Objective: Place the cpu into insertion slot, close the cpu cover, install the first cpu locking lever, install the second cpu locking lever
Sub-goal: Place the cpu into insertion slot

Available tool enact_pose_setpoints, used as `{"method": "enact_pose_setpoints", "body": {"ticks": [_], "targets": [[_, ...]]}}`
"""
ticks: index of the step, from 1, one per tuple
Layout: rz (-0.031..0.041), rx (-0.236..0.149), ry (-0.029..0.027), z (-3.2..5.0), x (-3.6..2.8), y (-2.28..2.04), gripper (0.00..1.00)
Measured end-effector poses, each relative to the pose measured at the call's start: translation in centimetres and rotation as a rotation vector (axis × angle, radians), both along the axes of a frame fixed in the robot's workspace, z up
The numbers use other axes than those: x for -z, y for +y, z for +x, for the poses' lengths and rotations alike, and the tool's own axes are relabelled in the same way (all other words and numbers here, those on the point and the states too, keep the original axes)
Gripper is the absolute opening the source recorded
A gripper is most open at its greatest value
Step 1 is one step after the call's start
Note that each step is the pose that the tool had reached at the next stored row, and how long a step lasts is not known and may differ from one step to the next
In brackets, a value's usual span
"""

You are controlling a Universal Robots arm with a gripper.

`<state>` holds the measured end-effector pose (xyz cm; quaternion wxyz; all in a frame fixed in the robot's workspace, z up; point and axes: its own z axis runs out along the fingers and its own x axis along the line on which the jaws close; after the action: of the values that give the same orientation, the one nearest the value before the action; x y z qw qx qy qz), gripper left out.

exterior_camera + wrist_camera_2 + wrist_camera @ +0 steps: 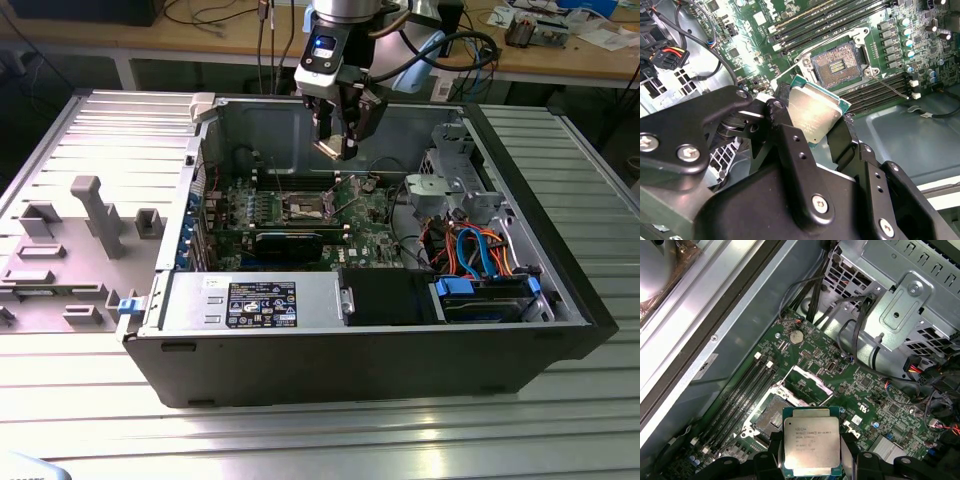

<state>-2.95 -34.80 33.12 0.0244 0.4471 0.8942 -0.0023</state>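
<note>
An open computer case (400, 350) lies on its side on the ribbed metal bench (300, 440), with the green circuit board facing up inside it. The arm reaches in from above, and its pincer (340, 148) hangs over the board, clamped on the cpu (333, 150).

In both wrist views the black fingers (782, 117) press on two opposite edges of the chip. In the first wrist view the cpu (811, 447) shows its silvery-grey metal top, set in a green border, between the pincer (811, 462) tips. In the second wrist view the cpu (815, 112) shows a pale face with a green rim, held in the pincer (812, 122).

The chip is clear of the board and touches nothing but the fingers. The insertion slot (774, 416) lies bare beneath and just beside it, its contact field uncovered. That field shows tan-gold inside a dark rim in the second wrist view (836, 65). In the exterior view the slot (308, 207) sits lower than the pincer and a little toward the exterior view's left.

The cpu cover (812, 377) stands swung up from the slot, with green board visible through its square cut-out. Long black memory slots (747, 385) run alongside the socket, and a grey metal drive cage (900, 305) stands farther off among dark cables
</note>
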Motion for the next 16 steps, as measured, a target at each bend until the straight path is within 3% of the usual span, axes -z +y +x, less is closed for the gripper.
{"method": "enact_pose_setpoints", "body": {"ticks": [16], "targets": [[-0.0012, 0.031, 0.0, -0.01, 0.0, 0.0, 0.55]]}}
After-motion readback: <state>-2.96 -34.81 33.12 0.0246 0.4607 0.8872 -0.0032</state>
